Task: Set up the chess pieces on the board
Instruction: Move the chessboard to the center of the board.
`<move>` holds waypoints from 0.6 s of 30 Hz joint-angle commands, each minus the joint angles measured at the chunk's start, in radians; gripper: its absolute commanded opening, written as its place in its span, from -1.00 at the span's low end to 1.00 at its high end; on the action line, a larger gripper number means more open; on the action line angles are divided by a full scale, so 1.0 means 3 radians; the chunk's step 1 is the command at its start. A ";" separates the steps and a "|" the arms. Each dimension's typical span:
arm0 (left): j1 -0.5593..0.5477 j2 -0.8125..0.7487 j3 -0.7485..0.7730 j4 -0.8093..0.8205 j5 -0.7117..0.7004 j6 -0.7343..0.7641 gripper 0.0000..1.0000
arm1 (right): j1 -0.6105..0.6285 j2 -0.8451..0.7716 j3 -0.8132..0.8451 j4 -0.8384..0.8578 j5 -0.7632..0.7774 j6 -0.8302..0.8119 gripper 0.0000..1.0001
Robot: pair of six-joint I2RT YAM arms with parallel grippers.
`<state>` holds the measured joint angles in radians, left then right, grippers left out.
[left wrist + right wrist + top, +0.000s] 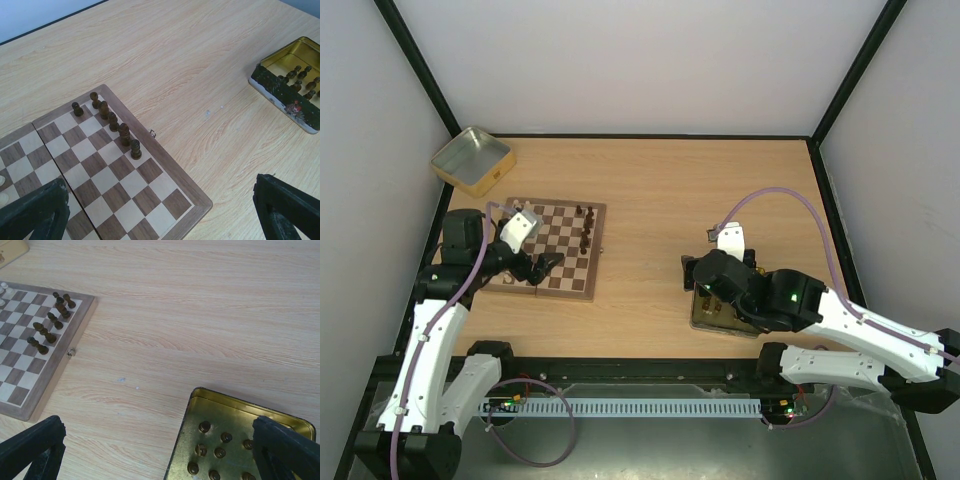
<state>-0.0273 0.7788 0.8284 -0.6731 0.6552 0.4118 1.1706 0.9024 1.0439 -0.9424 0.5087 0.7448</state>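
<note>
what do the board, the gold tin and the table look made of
Board: wood, satin, grain shows in checks and rim. Gold tin: likely metal, glossy, its inside reflects light. Table: pale wood or wood-look laminate, matte; the grain cannot settle which.

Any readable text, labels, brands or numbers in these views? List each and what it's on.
None readable.
The gold tin holding dark pieces has a dark printed side with a small red mark, too blurred to read.
The board, the chess pieces and the far tin show no lettering.
</note>
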 commanded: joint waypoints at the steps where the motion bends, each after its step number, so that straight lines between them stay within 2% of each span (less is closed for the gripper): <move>1: 0.0019 -0.0006 -0.0051 -0.0034 0.0041 0.0010 0.99 | -0.0016 0.0006 -0.0030 -0.0090 0.0135 0.0036 0.95; 6: 0.0039 -0.0038 0.0077 0.0076 -0.0285 -0.0109 0.98 | -0.0016 0.0086 -0.0015 -0.0097 0.0129 0.0033 0.96; 10: 0.0047 0.0136 0.0330 0.0174 -0.1087 -0.0226 0.98 | -0.0016 0.0323 0.0046 -0.0173 0.0153 0.0091 0.98; 13: 0.0177 0.0296 0.0462 0.0203 -0.1625 -0.0185 0.76 | -0.0016 0.0509 0.0075 -0.0155 0.0073 0.0118 0.95; 16: 0.0543 0.0370 0.0487 0.0200 -0.1724 -0.0038 0.57 | -0.0016 0.0575 0.0045 0.0013 -0.0062 0.0114 0.92; 18: 0.0799 0.0465 0.0461 0.0205 -0.1713 0.0101 0.35 | -0.0014 0.0564 0.0013 0.0158 -0.0145 0.0094 0.92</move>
<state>0.0959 0.8822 0.9546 -0.6140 0.2501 0.3828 1.1706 1.0801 1.0451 -0.9463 0.4934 0.7647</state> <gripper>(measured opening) 0.760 0.962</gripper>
